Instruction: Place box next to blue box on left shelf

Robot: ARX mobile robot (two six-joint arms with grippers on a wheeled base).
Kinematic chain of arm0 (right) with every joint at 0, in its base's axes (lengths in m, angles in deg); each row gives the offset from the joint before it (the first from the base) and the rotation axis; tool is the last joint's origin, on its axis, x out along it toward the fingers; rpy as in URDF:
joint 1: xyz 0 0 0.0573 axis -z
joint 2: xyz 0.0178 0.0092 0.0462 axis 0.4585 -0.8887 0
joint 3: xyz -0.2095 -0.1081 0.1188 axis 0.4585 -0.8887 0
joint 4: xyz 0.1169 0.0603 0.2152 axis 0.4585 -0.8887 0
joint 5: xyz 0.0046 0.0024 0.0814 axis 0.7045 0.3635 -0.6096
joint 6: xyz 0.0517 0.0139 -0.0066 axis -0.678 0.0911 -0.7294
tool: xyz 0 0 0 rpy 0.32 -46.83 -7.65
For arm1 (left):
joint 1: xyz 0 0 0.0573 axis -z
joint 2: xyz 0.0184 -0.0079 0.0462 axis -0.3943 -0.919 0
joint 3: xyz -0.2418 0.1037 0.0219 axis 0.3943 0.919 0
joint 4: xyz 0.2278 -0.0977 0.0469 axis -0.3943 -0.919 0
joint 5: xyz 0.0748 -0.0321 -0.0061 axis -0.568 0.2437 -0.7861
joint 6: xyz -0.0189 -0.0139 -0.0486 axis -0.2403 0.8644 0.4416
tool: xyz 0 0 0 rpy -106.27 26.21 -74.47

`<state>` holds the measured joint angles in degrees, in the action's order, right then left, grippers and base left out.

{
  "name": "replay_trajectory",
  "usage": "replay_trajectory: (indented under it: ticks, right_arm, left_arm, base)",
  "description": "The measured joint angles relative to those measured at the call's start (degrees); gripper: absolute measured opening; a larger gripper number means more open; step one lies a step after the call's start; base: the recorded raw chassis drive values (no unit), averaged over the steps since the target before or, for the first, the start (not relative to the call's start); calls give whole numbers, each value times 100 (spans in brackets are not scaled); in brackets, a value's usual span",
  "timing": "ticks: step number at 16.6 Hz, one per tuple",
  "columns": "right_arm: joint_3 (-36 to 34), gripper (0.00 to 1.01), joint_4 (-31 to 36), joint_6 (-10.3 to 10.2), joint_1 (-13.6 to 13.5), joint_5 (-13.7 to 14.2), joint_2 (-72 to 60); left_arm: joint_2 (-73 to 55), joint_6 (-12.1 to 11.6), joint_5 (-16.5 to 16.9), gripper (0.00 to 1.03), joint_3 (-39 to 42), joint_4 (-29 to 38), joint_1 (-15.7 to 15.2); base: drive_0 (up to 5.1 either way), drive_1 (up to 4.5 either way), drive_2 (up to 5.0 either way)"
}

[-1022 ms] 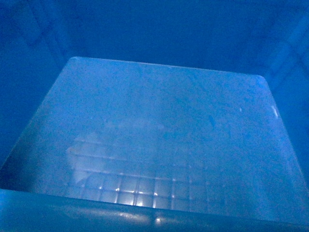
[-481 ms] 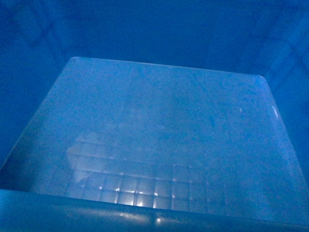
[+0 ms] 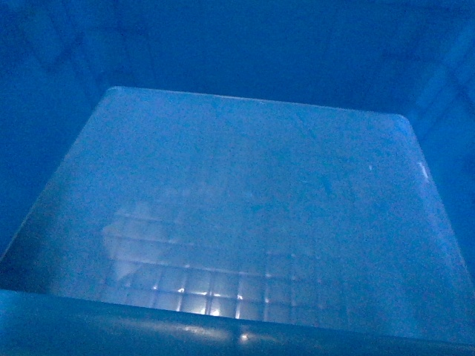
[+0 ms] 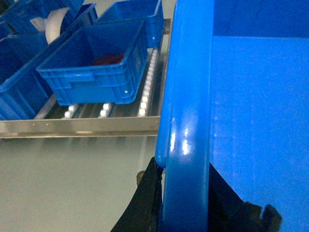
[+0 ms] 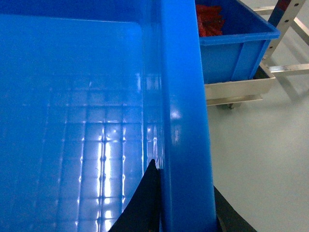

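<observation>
The box (image 3: 245, 215) is a big bright blue plastic crate. It fills the whole head view, which looks down into it. Its floor is pale and shiny, with a pattern of little squares pressed into it. Its inside walls look dark blue. It has a thick, smooth rim. The left end effector (image 4: 183, 203) grips the rim on one side, with one black finger on each face of the wall. The right end effector (image 5: 181, 208) grips the rim on the other side the same way. The box is held up above the pale floor.
</observation>
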<state>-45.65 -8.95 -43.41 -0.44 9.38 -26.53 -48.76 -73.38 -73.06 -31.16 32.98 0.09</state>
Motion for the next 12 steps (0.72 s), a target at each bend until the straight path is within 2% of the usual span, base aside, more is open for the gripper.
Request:
replay_trajectory:
  ticks: [12]
  right_arm:
    - [-2,11,-33,0,0,-7,-2]
  left_arm:
    - [-7,2,7,15,0,-22,2]
  base:
    - [0,0,0]
